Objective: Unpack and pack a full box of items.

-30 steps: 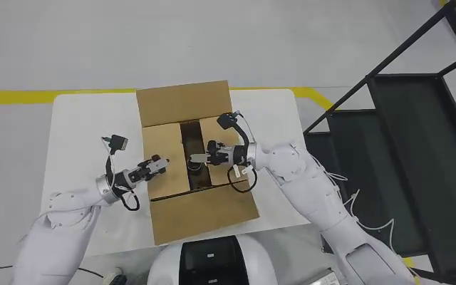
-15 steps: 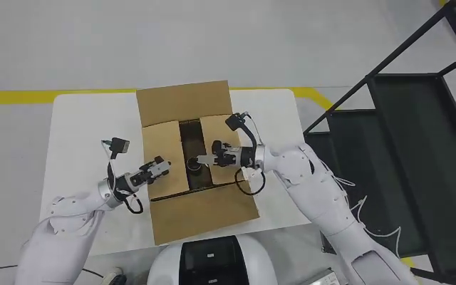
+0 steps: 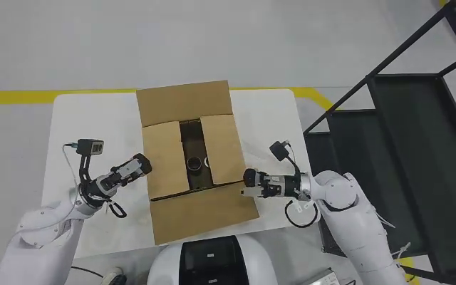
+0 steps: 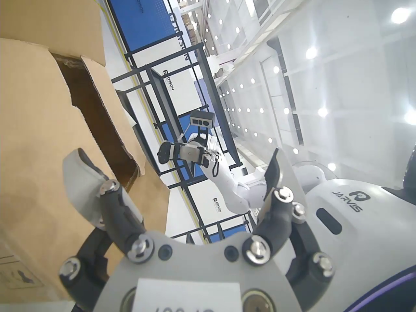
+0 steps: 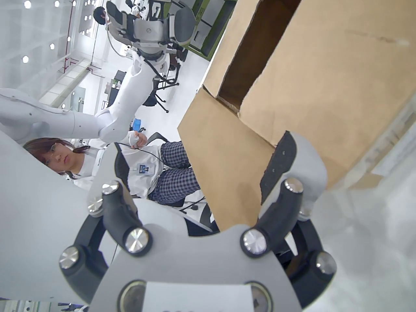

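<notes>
Cardboard box: centre of the top view, on the white table; far and near flaps laid outward, two side flaps folded partly in with a dark gap between them. Round dark item: inside the box, seen through the gap. Left gripper: left of centre, just beside the box's left side flap, jaws wide apart, holding nothing. Right gripper: lower right of centre, at the near flap's right edge, jaws wide apart, holding nothing.
</notes>
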`<state>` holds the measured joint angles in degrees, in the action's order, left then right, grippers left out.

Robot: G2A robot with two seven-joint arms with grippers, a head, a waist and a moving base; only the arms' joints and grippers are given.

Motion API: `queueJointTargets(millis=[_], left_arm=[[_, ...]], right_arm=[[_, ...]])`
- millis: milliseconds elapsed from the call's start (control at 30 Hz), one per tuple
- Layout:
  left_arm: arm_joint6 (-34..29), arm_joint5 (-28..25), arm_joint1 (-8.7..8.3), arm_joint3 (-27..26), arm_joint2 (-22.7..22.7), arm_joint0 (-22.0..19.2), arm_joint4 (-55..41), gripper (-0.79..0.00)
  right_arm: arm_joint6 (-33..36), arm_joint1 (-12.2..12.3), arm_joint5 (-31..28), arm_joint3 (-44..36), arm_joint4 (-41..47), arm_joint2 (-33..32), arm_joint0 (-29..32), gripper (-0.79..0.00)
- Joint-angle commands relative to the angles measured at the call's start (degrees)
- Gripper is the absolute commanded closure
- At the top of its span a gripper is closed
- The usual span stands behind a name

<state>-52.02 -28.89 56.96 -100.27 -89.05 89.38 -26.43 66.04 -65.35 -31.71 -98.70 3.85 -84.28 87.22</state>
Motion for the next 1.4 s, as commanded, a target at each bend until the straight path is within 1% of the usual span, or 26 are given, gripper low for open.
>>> queueJointTargets(millis=[0, 100, 167, 400, 500, 600, 733, 933, 1000, 1167, 1367], left_arm=[[-0.1, -0.2, -0.08, -0.2, -0.9, 0.5, -0.6, -0.785], [0.0, -0.3, -0.12, -0.4, -1.6, 1.1, -1.1, -0.785], [0.1, -0.4, -0.13, -0.6, -1.9, 1.3, -1.1, -0.785], [0.5, -0.2, -0.10, -1.3, -1.9, 1.6, -0.6, -0.785], [0.7, 0.0, -0.09, -1.7, -2.0, 1.6, -0.2, -0.785], [0.9, 0.3, -0.09, -2.0, -2.0, 1.5, 0.3, -0.785], [1.2, 0.3, -0.08, -2.3, -2.1, 1.5, 0.7, -0.785], [1.7, 0.2, -0.04, -1.9, -2.1, 1.5, 0.8, -0.785], [1.9, 0.2, -0.02, -1.5, -2.2, 1.5, 0.6, -0.785], [1.9, 0.4, -0.02, -0.7, -2.4, 1.0, 0.5, -0.785], [1.7, 0.7, -0.05, 0.0, -2.7, 0.5, 0.3, -0.785]], right_arm=[[-0.3, 0.4, 2.1, -0.4, -0.9, -1.8, 2.1, -0.785], [-1.4, 0.8, 4.1, -0.8, -1.7, -3.0, 4.3, -0.785], [-1.7, 0.9, 6.2, -0.2, -2.8, -2.6, 4.5, -0.785], [0.5, 0.8, 10.4, 3.8, -6.3, 4.8, 0.1, -0.785], [1.1, 0.7, 8.4, 4.6, -6.1, 7.6, -1.0, -0.785], [1.9, 0.7, 4.4, 4.9, -4.5, 8.9, -1.2, -0.785], [3.0, 1.2, -1.5, 4.7, -1.1, 8.3, -0.5, -0.785], [0.2, 1.9, -4.1, 2.2, -0.2, 6.2, 0.5, -0.785], [-0.3, 2.0, -6.0, 1.3, 0.7, 6.2, 0.2, -0.785], [-1.7, 2.2, -6.3, 0.7, 1.5, 6.9, -2.1, -0.785], [-4.3, 1.9, -4.2, 2.0, 0.8, 9.9, -7.6, -0.785]])
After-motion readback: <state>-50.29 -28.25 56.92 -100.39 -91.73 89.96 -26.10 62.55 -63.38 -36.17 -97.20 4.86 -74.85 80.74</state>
